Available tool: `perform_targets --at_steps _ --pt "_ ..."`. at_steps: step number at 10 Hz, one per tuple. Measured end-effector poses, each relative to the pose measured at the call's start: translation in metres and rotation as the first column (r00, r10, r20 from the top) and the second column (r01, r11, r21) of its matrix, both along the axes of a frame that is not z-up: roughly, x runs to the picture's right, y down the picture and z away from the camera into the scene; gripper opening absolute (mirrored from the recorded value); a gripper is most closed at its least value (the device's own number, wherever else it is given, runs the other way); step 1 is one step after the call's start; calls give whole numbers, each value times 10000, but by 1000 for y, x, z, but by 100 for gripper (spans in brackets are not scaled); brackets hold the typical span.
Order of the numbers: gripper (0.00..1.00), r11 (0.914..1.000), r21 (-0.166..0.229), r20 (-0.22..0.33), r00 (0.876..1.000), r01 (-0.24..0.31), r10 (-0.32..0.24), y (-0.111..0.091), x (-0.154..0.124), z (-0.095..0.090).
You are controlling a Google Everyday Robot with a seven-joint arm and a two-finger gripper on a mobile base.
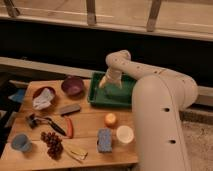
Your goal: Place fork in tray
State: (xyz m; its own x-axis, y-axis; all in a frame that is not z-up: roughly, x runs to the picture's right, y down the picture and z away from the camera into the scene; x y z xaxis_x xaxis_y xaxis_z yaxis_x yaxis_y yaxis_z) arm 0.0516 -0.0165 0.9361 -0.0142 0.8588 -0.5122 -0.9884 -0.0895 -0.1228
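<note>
The green tray sits at the back right of the wooden table. My arm reaches over it from the right. My gripper hangs low over the tray's left part, close to its left rim. I cannot make out the fork anywhere: not in the tray, not on the table, and not at the gripper, where it may be hidden.
A purple bowl stands left of the tray. Left of it is a dark bowl with a white cloth. In front are a grey block, a black-handled tool, grapes, a blue cup, a yellowish flat piece, a blue sponge, an orange and a white cup.
</note>
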Motion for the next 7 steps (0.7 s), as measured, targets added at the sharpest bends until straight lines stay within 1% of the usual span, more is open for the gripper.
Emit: perform_targets --at_steps 5,7 --pt "80 10000 -2 33 10000 1 -1 0 -2 0" --pt "80 9999 10 284 9995 -148 147 5 -3 7"
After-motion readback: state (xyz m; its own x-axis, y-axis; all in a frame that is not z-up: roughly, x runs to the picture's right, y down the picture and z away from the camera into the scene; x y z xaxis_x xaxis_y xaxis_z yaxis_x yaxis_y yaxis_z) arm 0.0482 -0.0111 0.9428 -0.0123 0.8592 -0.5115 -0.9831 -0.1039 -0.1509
